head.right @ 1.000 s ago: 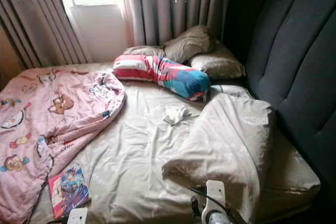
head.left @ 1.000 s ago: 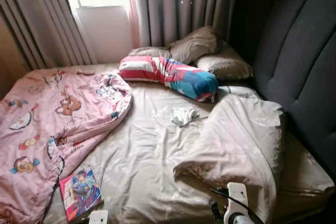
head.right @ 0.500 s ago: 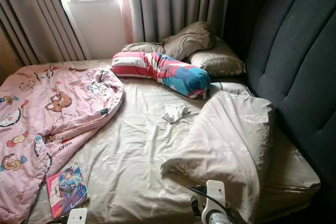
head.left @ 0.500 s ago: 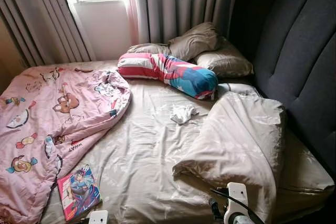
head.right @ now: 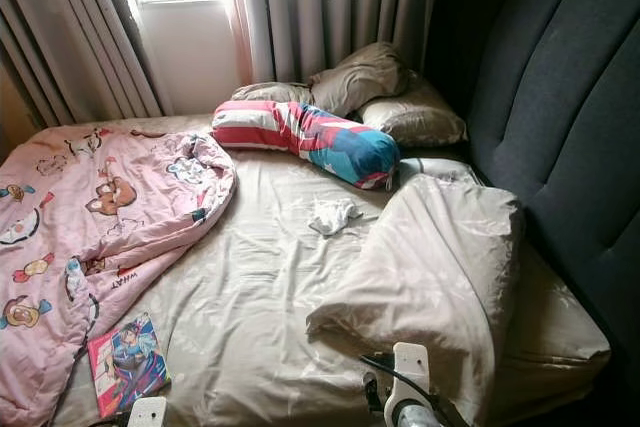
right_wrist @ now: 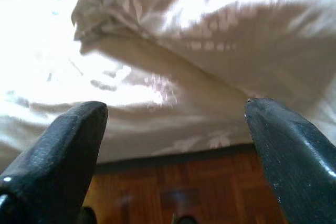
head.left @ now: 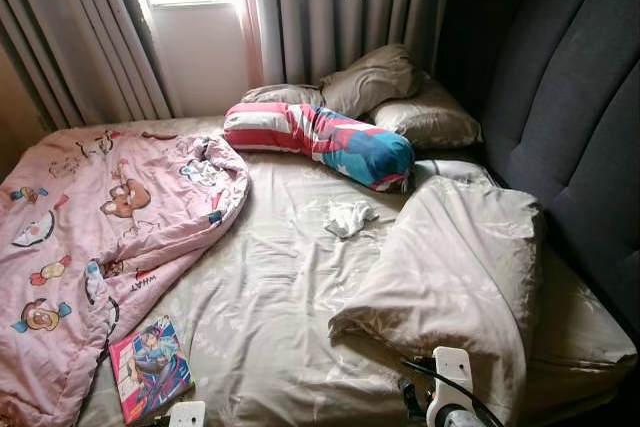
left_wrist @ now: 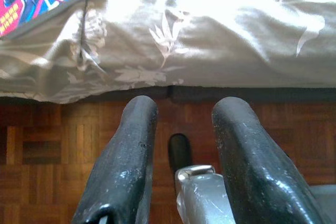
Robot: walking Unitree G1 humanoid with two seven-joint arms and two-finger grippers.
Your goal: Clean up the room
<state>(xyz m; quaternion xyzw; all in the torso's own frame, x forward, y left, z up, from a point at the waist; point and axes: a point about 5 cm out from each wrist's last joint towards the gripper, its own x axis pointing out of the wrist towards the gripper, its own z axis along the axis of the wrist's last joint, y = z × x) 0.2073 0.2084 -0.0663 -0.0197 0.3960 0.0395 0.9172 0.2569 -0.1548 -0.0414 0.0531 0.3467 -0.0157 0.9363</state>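
Left eye view | I see comic book (head.left: 152, 367) just ahead of left pincer (left_wrist: 181, 129), narrowly parted | right pincer (right_wrist: 173, 145) wide, farther off.

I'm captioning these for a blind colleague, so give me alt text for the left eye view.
An unmade bed with a beige sheet holds a rumpled pink cartoon quilt on the left, a folded beige duvet on the right and a striped bolster before beige pillows. A small white cloth lies mid-bed and a comic book near the front edge.
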